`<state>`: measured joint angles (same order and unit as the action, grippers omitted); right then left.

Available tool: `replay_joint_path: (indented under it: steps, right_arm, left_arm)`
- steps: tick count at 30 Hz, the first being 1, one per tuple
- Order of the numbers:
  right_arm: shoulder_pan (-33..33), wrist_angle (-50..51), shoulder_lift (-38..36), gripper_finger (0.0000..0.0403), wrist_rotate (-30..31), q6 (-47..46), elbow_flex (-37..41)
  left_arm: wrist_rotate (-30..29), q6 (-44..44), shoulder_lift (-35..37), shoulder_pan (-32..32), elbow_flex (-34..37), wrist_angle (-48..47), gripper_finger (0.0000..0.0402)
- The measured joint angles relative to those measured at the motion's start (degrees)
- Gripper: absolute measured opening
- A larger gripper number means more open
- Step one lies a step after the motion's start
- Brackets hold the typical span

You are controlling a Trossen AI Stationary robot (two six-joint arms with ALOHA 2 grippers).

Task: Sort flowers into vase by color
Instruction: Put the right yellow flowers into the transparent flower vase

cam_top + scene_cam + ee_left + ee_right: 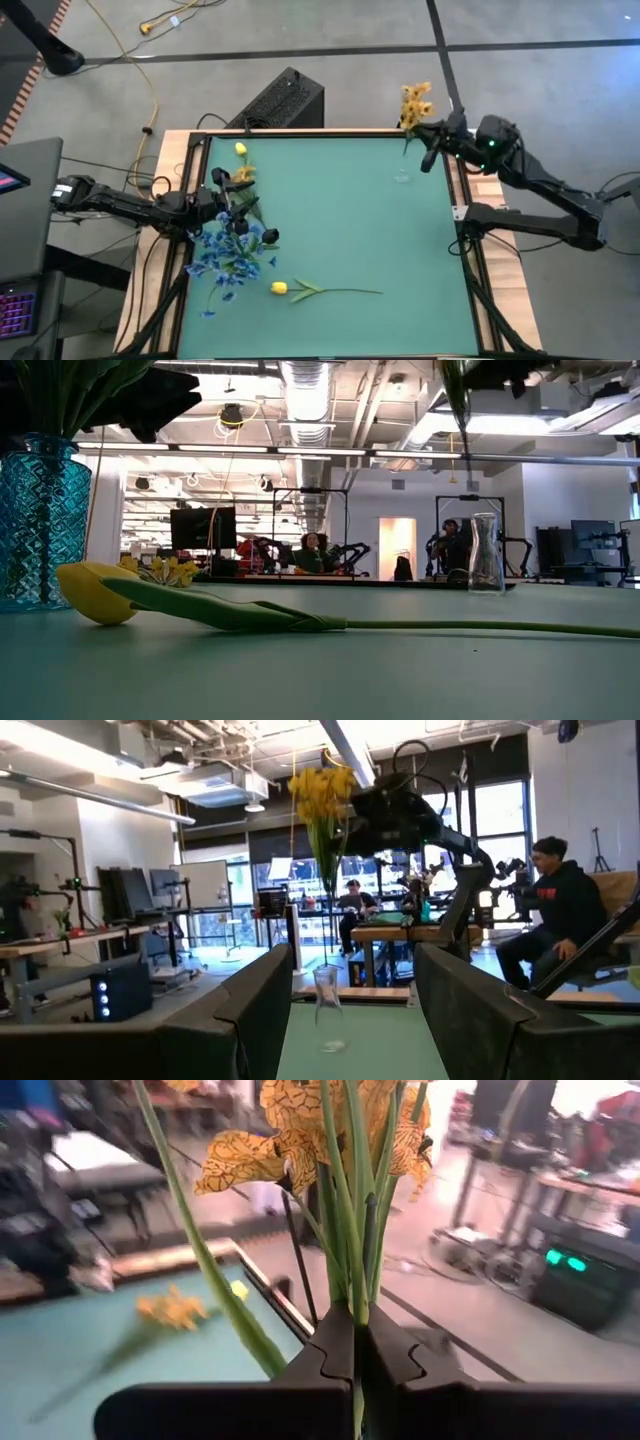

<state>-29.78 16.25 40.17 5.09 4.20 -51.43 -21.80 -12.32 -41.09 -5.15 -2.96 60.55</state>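
High view: the right claw (432, 133) hangs over the far right corner of the green desk (350, 220), clamped on a bunch of yellow-orange artificial flowers (414, 103) by their thin green stems, just above a small clear glass vase (402, 172). The left claw (226, 205), fingers apart and holding nothing, sits at the desk's left side beside the blue patterned glass vase (38, 520) filled with blue blossom clusters (228, 252). A single yellow tulip with a long green stem (318, 290) lies flat near the front. More yellow blooms (241, 168) lie near the far left corner.
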Motion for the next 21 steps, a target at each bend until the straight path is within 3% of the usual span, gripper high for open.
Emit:
replay_joint_path:
  steps: [4,21]
  right_arm:
    - [-0.07,1.37,-1.5,0.0026,5.38,1.24,2.29]
    - [-6.03,-5.36,-5.72,0.0029,5.54,-0.16,14.47]
  left_arm:
    - [0.01,0.0,-0.01,0.0,0.0,-0.2,0.0199]
    - [0.02,0.95,-0.01,0.0,0.0,-1.08,0.0199]
